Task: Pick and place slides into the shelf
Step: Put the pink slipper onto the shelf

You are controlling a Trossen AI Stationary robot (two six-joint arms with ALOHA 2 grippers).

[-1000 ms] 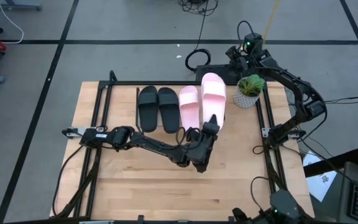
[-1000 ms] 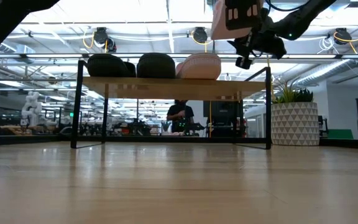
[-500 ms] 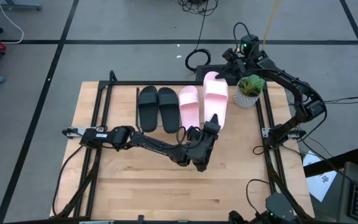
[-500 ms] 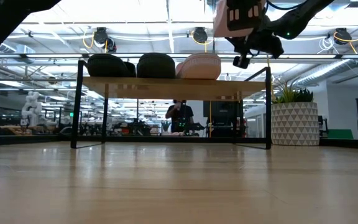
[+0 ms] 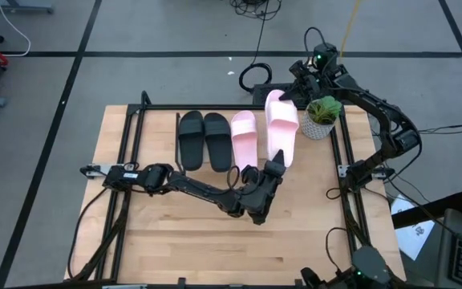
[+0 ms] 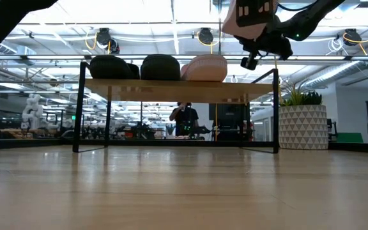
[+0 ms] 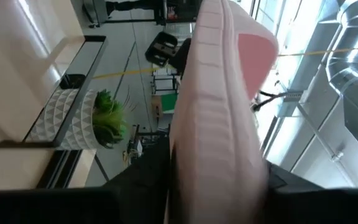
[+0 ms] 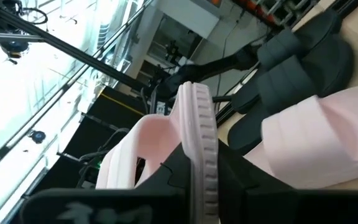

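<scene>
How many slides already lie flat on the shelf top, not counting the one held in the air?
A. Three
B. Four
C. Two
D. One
A: two black slides and one pink slide rest on the shelf; the second pink slide is held between both tools.

1. A light wooden tabletop [image 5: 175, 233] stood on a grey floor [image 5: 151, 32] marked with dark lines.
2. At the table's far side stood the shelf [image 6: 171, 90], a pale plank on thin black wire legs.
3. On the plank lay two black slides [image 5: 204, 140] side by side, soles down.
4. Just beside them, toward the right arm's side, lay one pale pink slide [image 5: 245, 136], also soles down.
5. A small potted plant [image 5: 321, 117] in a patterned white pot stood on the tabletop by the shelf's end, on the right arm's side.
6. The near half of the tabletop showed bare wood.
</scene>
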